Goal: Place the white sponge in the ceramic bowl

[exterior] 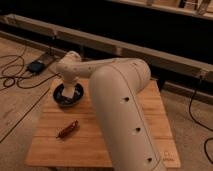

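Note:
The ceramic bowl (64, 103) is dark and round and stands at the back left of the wooden table (50, 147). My gripper (68, 91) points down into the bowl, at the end of the white arm (117, 95) that reaches in from the right. A pale patch (77, 90) shows inside the bowl beside the gripper. I cannot tell whether it is the white sponge or part of the gripper. No sponge shows elsewhere on the table.
A small red-brown object (67, 129) lies on the table in front of the bowl. The bulky arm covers the table's middle and right. Black cables (15, 80) and a dark device (37, 65) lie on the floor at the left. A long rail runs behind.

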Robot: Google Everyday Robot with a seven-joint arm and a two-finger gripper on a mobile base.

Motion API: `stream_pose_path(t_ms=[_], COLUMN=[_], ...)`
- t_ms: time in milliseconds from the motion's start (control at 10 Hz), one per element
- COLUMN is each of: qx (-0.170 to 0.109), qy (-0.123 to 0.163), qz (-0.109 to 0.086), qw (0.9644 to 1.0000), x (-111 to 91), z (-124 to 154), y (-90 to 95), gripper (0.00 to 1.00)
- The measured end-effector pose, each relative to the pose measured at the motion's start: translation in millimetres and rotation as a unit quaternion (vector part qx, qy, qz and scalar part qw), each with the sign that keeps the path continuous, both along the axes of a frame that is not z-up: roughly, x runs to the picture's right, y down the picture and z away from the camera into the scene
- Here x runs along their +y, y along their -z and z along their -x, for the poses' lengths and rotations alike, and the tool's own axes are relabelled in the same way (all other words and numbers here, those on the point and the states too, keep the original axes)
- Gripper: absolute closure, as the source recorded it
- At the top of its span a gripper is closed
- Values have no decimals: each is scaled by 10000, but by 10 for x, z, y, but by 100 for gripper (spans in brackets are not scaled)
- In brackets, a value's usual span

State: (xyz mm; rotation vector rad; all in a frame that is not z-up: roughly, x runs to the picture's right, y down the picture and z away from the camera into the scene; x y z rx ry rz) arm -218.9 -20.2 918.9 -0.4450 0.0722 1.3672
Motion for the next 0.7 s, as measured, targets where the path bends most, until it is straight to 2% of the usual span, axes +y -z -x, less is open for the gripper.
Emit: stream_pose_path(t_ms=[200, 500, 600, 700], qx=[-47, -175, -208, -230], qy=[80, 82, 81, 75], qz=[56, 53, 45, 47], qw=[9999, 9998, 9997, 9997], x=[51, 21, 11, 9], z=[19, 60, 60, 61], y=[-90, -101, -99, -95], gripper=[58, 28, 22, 20])
